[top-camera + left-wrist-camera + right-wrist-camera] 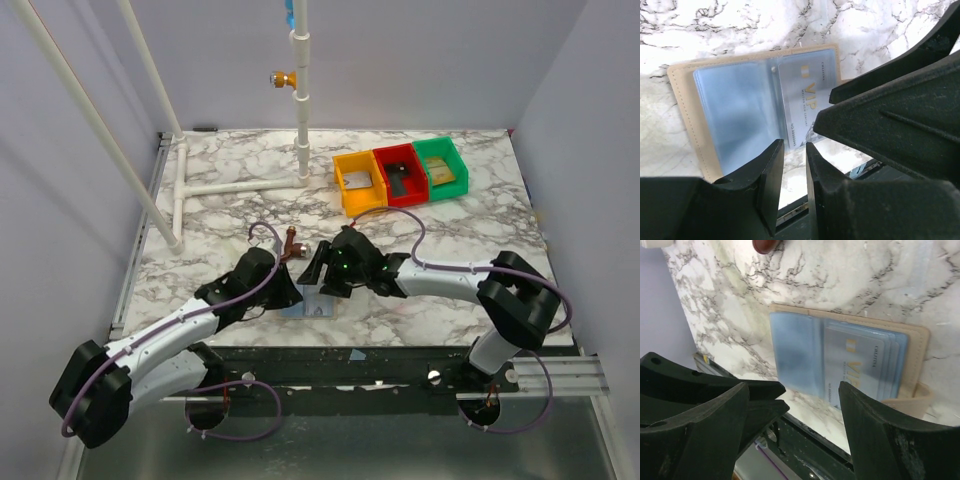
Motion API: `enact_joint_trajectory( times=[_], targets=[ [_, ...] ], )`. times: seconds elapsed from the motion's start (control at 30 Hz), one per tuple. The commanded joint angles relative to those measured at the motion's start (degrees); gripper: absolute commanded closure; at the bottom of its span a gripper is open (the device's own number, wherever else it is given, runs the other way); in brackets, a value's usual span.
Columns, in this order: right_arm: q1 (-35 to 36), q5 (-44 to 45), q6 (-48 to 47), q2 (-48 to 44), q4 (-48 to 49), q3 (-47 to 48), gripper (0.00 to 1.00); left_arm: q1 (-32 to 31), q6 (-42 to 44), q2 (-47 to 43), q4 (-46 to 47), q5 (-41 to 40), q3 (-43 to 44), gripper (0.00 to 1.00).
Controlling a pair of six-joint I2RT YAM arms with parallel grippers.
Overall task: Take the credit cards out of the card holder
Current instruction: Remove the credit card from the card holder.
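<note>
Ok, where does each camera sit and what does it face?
Top external: above and behind, looking down on the marble table; both arms show.
Left wrist: on that wrist, facing down past the left gripper.
Right wrist: likewise, past the right gripper.
Shared: the open beige card holder with blue sleeves.

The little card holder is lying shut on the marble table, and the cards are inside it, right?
Not quite: it isn't shut. The card holder is lying open on the marble table, and the cards are inside it, tucked under its clear pockets. The left wrist view shows this best.
</note>
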Motion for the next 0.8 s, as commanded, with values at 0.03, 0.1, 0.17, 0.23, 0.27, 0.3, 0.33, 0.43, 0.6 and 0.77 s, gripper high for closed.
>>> enact_joint_trajectory(
  times=[0.03, 0.1, 0.17, 0.23, 0.27, 0.3, 0.33, 0.43, 0.6, 0.77],
  targets=[
    [-0.17, 4.49, -3.55, -1.58, -7.47, 0.03, 0.25, 0.51, 0.34, 1.52, 2.42, 1.82, 1.92, 0.73],
    [-0.18, 5.86, -4.94, -1.87, -8.51, -0.13, 0.26, 0.48, 0.57, 1.90, 2.22, 1.63, 2.25, 0.74],
    [-0.19, 7.13, -5.99, -2.14, -9.84, -0.09, 0.30, 0.60, 0.80, 2.17, 2.12, 1.54, 2.44, 0.73],
    [0.02, 8.30, -7.22, -2.07, -11.24, 0.39, 0.33, 0.64, 0.82, 2.43, 2.20, 1.62, 2.60, 0.74],
    [0.18, 8.81, -7.77, -1.91, -12.18, 0.82, 0.34, 0.70, 0.84, 2.67, 2.27, 1.63, 2.71, 0.74],
    [0.44, 9.30, -8.24, -1.72, -12.79, 1.32, 0.35, 0.71, 0.84, 2.88, 2.36, 1.79, 2.80, 0.74],
    [0.85, 10.11, -8.73, -1.54, -13.51, 1.82, 0.36, 0.71, 0.84, 3.12, 2.51, 1.87, 2.86, 0.74],
    [2.21, 12.84, -9.58, -0.69, -15.82, 3.42, 0.37, 0.77, 0.84, 3.97, 2.67, 1.99, 3.15, 0.74],
    [3.32, 16.49, -10.55, 0.27, -17.95, 4.67, 0.45, 0.94, 0.95, 5.13, 2.86, 1.76, 3.39, 0.74],
    [4.11, 16.84, -10.97, 2.09, -18.56, 5.50, 0.52, 1.30, 1.02, 6.13, 3.82, 2.57, 2.79, 0.74]
  ],
)
